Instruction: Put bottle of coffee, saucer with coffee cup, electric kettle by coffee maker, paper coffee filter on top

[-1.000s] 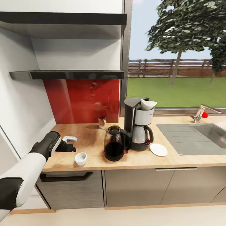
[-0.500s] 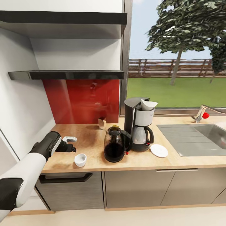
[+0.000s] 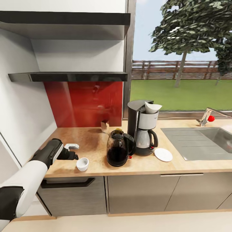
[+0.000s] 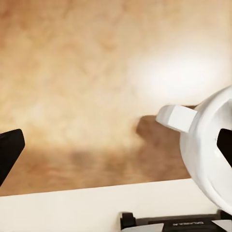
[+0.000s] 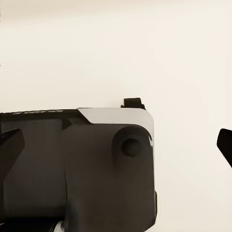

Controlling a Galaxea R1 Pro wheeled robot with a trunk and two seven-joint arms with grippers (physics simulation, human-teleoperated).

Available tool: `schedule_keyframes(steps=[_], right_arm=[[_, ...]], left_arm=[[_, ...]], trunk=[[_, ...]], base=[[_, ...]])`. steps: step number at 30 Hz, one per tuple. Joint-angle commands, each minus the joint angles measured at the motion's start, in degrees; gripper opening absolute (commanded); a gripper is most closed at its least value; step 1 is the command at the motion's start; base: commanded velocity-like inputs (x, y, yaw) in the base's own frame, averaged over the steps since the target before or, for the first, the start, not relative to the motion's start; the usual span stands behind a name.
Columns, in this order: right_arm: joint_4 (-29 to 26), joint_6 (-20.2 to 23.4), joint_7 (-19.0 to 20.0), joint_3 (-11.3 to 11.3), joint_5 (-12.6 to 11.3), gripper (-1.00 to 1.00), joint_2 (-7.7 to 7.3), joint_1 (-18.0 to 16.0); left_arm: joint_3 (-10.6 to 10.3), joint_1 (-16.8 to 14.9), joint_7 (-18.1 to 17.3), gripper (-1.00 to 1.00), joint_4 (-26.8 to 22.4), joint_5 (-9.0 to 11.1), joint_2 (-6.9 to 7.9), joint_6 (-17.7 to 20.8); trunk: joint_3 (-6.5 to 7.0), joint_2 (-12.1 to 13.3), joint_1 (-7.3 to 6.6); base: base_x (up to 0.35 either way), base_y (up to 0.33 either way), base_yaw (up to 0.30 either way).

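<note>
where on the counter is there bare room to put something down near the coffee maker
The countertop is bare between the left gripper and the electric kettle, back to the red backsplash. A narrow strip lies between the saucer and the sink. It is crowded where kettle, coffee maker and saucer cluster, and around the coffee cup by the gripper.

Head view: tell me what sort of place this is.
A home kitchen, rendered in simulation. A wood-look countertop with grey cabinet fronts carries a coffee maker and an electric kettle, with a sink set in below a window onto a lawn.
</note>
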Motion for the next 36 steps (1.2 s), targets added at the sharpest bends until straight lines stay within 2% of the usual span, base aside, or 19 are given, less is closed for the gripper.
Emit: schedule_keyframes(steps=[1,11,21,33,36], right_arm=[[-0.04,0.17,-0.01,0.49,-0.54,1.0,-0.03,-0.04],[-0.04,0.17,-0.03,0.42,-0.54,1.0,-0.07,-0.04],[-0.04,0.17,-0.01,0.42,-0.54,1.0,-0.07,-0.04],[-0.04,0.17,-0.01,0.42,-0.54,1.0,-0.07,-0.04],[-0.04,0.17,-0.01,0.43,-0.54,1.0,-0.07,-0.04]], left_arm=[[-0.24,0.22,-0.56,1.0,-0.08,-0.57,0.04,0.1],[-0.13,0.86,-0.56,1.0,-0.11,-0.5,-0.08,0.06],[-0.1,0.94,-0.56,1.0,-0.11,-0.46,-0.15,0.02],[-0.1,1.0,-0.56,1.0,-0.06,-0.38,-0.21,0.03],[-0.1,1.9,-0.56,1.0,-0.09,-0.4,-0.2,-0.12]], trunk=[[-0.13,-0.13,0.04],[-0.13,-0.13,0.04],[-0.13,-0.13,0.04],[-0.13,-0.13,0.04],[-0.13,-0.13,0.04]], base=[[0.0,0.0,0.0],[0.0,0.0,-0.011],[0.0,0.0,-0.157],[0.0,0.0,-0.013],[0.0,0.0,0.0]])
